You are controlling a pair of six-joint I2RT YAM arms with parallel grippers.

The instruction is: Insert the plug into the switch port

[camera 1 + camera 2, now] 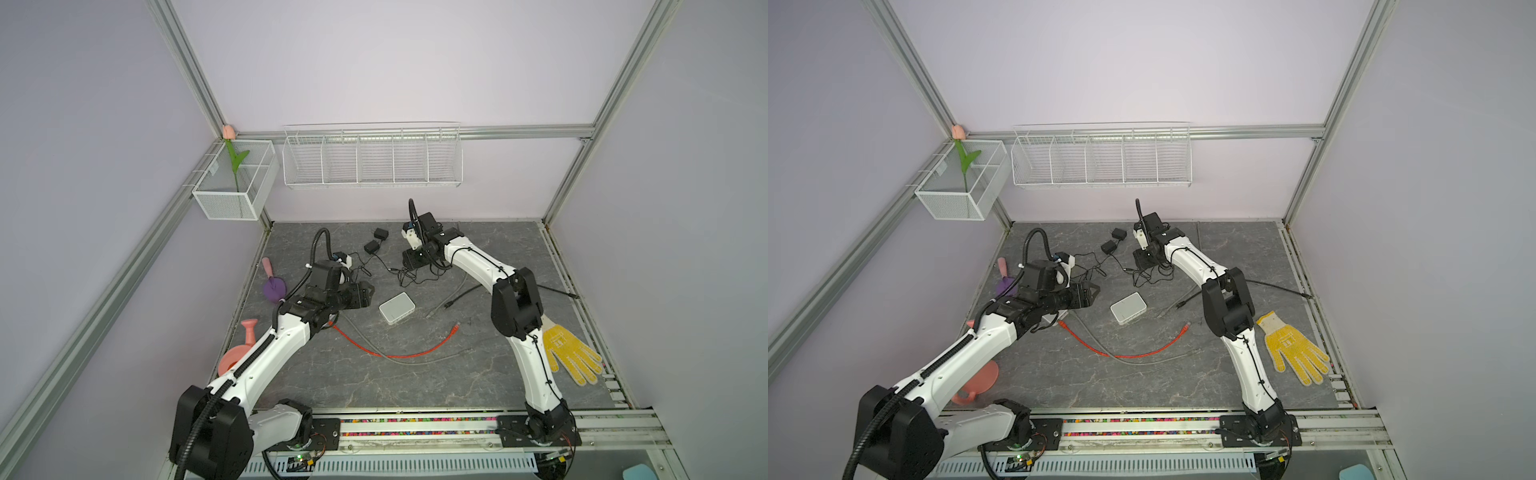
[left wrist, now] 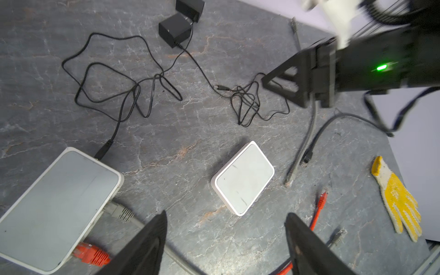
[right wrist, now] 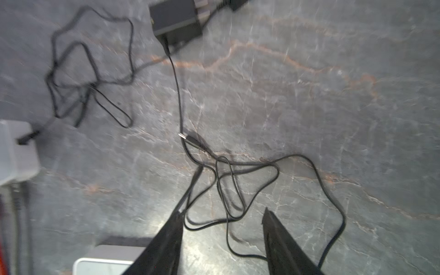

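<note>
A small white switch (image 1: 397, 307) (image 2: 244, 177) lies flat mid-table with nothing plugged into it. Behind it, a thin black adapter cable ends in a loose barrel plug (image 3: 188, 139) (image 2: 221, 87) on the table. My right gripper (image 1: 411, 259) (image 3: 222, 210) hangs open just above that cable's tangle, with loops between its fingers but nothing gripped; the plug lies a little beyond the fingertips. My left gripper (image 1: 368, 296) (image 2: 226, 213) is open and empty, left of the small switch. Loose red (image 1: 456, 328), grey (image 1: 430, 314) and black (image 1: 448, 305) network plugs lie to its right.
A larger white switch (image 2: 54, 209) sits under my left arm with a power lead, a grey cable and a red cable plugged in. Two black adapters (image 1: 376, 240) lie at the back. A yellow glove (image 1: 571, 357) is at the right edge, pink and purple toys (image 1: 274, 286) at the left.
</note>
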